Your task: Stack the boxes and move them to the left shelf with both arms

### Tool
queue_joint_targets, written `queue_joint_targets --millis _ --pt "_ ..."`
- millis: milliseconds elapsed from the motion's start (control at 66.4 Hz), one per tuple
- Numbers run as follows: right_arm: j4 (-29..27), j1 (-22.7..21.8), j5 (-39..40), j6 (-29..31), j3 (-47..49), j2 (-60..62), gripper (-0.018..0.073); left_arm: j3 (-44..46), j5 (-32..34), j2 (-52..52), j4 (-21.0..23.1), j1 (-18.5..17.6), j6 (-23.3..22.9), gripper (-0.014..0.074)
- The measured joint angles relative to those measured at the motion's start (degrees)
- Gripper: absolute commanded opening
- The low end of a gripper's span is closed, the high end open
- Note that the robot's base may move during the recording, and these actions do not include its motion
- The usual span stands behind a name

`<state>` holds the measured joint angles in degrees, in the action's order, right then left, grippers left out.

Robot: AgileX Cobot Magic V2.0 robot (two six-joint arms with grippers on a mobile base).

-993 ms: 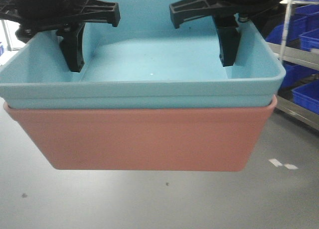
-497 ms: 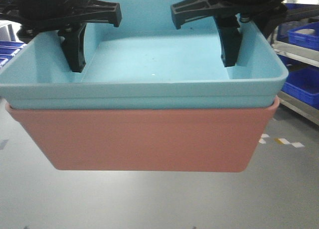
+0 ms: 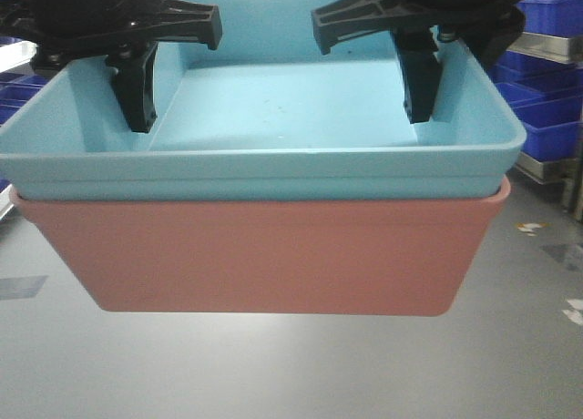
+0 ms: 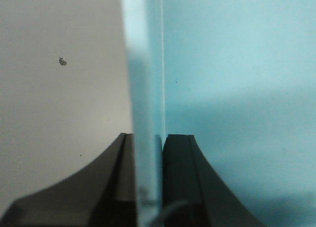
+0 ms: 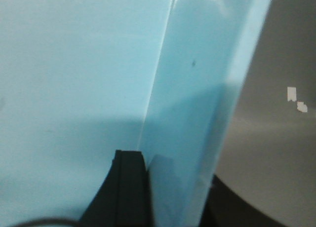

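Observation:
The light blue box (image 3: pixel 291 109) sits nested inside the salmon pink box (image 3: pixel 264 255), and the pair hangs in the air above a grey floor. My left gripper (image 3: pixel 127 118) is shut on the blue box's left wall, one finger inside and one outside. In the left wrist view the left gripper (image 4: pixel 148 138) pinches the blue wall (image 4: pixel 145 89). My right gripper (image 3: pixel 428 109) is shut on the right wall. The right wrist view shows the right gripper (image 5: pixel 173 170) clamping that blue wall (image 5: pixel 197 98). The left shelf is partly in view.
Dark blue storage bins (image 3: pixel 547 100) on a metal rack stand at the right behind the boxes. More dark blue bins (image 3: pixel 16 100) show at the left edge. The grey floor (image 3: pixel 291 373) carries small tape marks (image 3: pixel 528 228) at the right.
The background has slid behind the boxes: dark blue bins have come into view at the left, and the rack and floor marks at the right have shifted. Both grips on the stacked boxes are unchanged.

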<state>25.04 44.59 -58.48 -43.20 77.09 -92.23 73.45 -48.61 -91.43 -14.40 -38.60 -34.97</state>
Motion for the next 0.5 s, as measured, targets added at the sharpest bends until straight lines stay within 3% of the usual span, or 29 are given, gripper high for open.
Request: queue_joint_targets --millis 497 --pt "0.0 0.0 0.0 0.0 0.0 0.0 0.0056 0.0 0.0 0.0 0.0 0.0 0.0 -0.0010"
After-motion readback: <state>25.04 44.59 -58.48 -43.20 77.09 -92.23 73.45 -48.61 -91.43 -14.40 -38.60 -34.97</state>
